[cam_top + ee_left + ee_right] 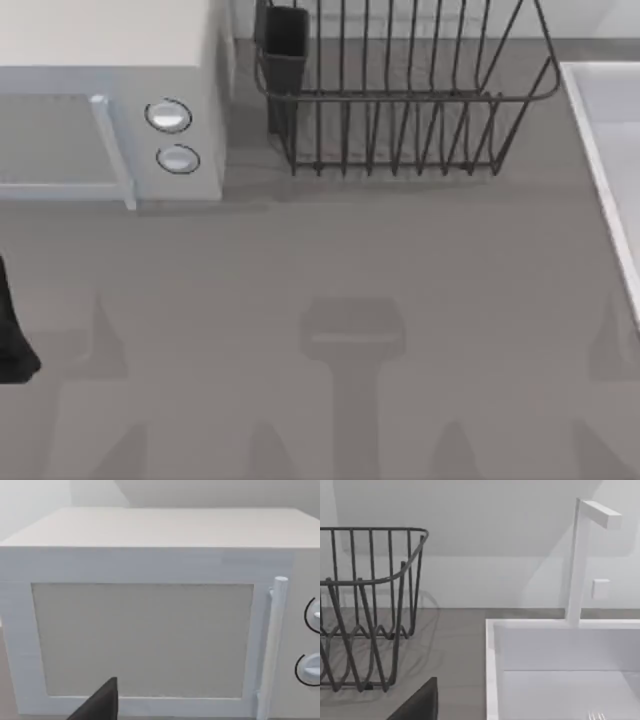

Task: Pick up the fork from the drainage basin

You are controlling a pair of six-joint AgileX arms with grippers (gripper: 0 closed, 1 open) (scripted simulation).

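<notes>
The fork point(596, 715) shows in my right wrist view as a few pale silver tines poking up at the frame's lower edge, lying on the floor of the white sink basin point(492, 680). The rest of its length is cut off, so I cannot tell how it lies. The tines are thin and bright against the basin's flat white bottom.

Taking that basin as my landmark: a squared white faucet point(580, 560) rises from its back rim, with a small square button on the wall just beside it. In the top view the basin's rim point(600, 150) runs along the right edge of the grey countertop point(320, 260). To the left of the basin stands a dark wire dish rack point(400, 100), with a dark cup-like holder point(285, 45) at its left end. Further left again sits a white microwave point(110, 100) with two round knobs point(168, 116) and a bar handle.

My right gripper point(417, 702) appears as a dark wedge in its own wrist view, aimed toward the basin and rack; I cannot tell whether it is wide or narrow. My left gripper point(100, 702) is a similar dark wedge facing the microwave door, its spread also unclear; my left arm point(12, 330) sits at the top view's left edge, well apart from the basin.
</notes>
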